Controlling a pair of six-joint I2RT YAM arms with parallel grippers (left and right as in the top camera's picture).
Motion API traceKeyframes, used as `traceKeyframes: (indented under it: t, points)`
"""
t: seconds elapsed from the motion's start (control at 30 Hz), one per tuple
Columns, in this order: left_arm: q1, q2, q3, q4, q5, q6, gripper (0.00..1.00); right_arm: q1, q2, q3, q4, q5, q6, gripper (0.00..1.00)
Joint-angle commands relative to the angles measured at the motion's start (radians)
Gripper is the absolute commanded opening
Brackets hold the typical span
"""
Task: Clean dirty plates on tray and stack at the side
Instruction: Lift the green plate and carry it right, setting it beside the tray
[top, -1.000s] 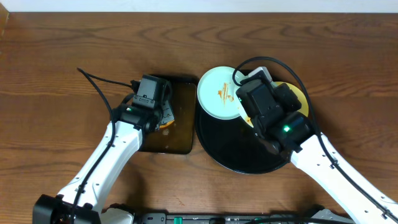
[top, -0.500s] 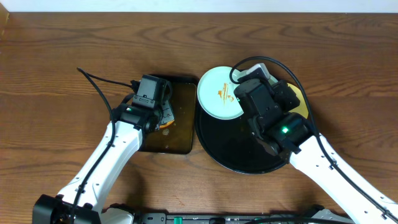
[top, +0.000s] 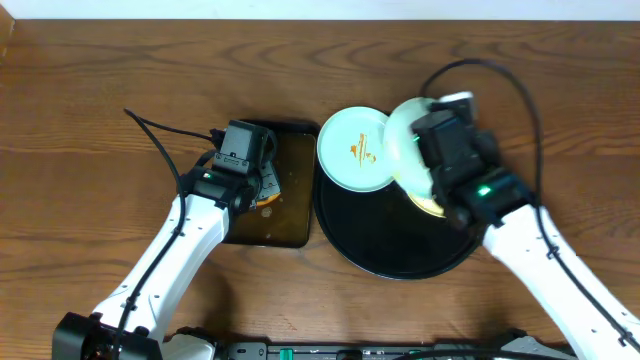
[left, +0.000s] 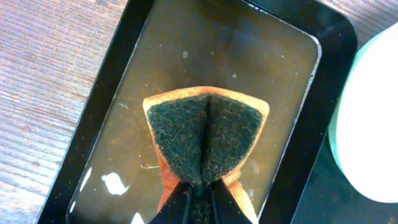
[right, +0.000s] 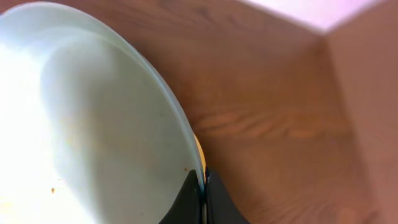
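Plates first: a small round pale mint-blue plate (top: 352, 150) streaked with orange-brown sauce lay flat on the far-left rim of the large round glossy black tray (top: 390, 245), partly overhanging it. Just to its right, a second mint-blue plate (top: 403, 150) stood tilted on edge over the far side of the tray, its rim pinched between the closed jaws of the right gripper (right: 203, 183). A sliver of a pale yellow plate (top: 432, 208) showed beneath the right arm, on the tray. To the left, on the brown wooden table (top: 100, 100), the left gripper (left: 198, 190) hung over a rectangular dark tray (top: 285, 215) of brownish water – jaws clamped on a folded orange sponge (left: 205, 137), its dark green scouring face outward.
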Motion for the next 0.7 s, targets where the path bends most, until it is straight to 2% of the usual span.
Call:
traceKeyframes:
  t: [0.0, 0.37, 0.53, 0.67]
  points:
    - [0.003, 0.001, -0.004, 0.001, -0.015, 0.006, 0.08, -0.126, 0.009, 0.023, 0.001, -0.151, 0.161, 0.01]
    - [0.003, 0.001, -0.004, 0.001, -0.012, 0.006, 0.08, -0.664, 0.029, 0.023, -0.003, -0.386, 0.301, 0.01]
    - [0.003, 0.001, -0.004, 0.001, -0.012, 0.006, 0.08, -0.826, 0.076, 0.023, -0.008, -0.436, 0.321, 0.01]
    - [0.003, 0.001, -0.004, 0.001, -0.012, 0.006, 0.08, -0.895, 0.148, 0.023, 0.001, -0.473, 0.321, 0.01]
